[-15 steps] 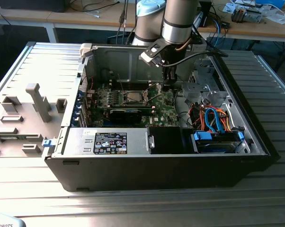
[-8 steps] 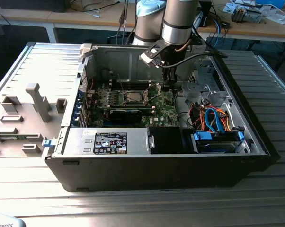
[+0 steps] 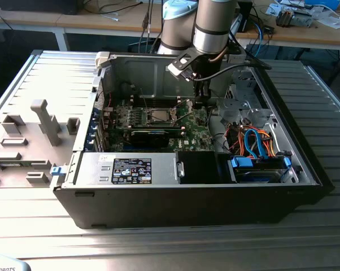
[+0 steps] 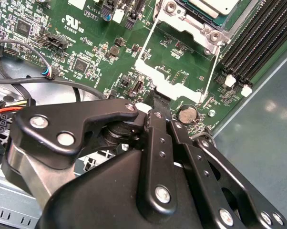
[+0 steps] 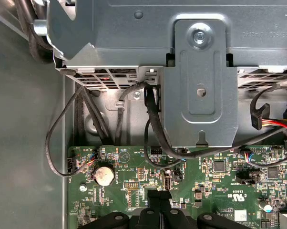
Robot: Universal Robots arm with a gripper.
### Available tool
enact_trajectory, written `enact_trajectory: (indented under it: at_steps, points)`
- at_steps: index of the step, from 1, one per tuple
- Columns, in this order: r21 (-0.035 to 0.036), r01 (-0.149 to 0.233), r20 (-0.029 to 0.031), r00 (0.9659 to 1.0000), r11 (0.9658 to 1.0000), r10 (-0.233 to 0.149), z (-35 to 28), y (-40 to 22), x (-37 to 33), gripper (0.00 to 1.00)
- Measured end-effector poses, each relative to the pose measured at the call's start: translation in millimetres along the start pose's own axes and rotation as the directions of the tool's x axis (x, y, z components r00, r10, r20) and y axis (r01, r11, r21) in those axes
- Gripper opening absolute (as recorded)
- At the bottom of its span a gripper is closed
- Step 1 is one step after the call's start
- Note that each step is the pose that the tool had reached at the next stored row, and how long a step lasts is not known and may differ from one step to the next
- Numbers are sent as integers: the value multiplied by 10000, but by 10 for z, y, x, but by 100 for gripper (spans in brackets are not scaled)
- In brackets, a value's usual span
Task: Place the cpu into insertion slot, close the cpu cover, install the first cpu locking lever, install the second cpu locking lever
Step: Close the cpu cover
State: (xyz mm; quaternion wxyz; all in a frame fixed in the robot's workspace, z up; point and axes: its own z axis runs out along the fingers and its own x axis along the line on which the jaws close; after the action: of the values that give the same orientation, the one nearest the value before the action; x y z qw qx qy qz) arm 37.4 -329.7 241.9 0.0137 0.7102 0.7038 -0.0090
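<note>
In the exterior view the arm (image 3: pixel 212 28) reaches into the open computer case (image 3: pixel 187 197), beside the insertion slot (image 3: pixel 158 116). In the second wrist view the cpu (image 4: pixel 215 5) sits seated and the cpu cover (image 4: pixel 162 81) lies flipped open, with the jaws clenched at its free edge. We judge cover-closing to be in hand, needing an arc about its hinge. In the first wrist view the jaws hang over the motherboard (image 5: pixel 215 186).

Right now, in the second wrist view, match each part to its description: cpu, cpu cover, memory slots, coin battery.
Things:
1 cpu
2 cpu cover
3 memory slots
4 coin battery

Descriptions:
A round, silvery
B black, long, parallel
C swung open, cut-out middle
D solid square, pale metal top

Pairs: 1-D; 2-C; 3-B; 4-A
</note>
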Motion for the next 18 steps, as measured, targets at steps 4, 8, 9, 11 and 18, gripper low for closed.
enact_trajectory:
  at_steps: [4, 8, 9, 11, 18]
  points:
    - [-1, -1, -1, 10000, 10000, 1, 5, -26, 0, 11]
    - [0, 0, 0, 10000, 10000, 0, 4, -104, -1, 11]
    - [-3, 0, -1, 10000, 10000, 0, 4, -135, -2, 11]
    - [-4, -2, -2, 10000, 10000, 2, 5, -147, -2, 11]
    - [-8, -1, -1, 10000, 10000, 1, 4, -191, -2, 11]
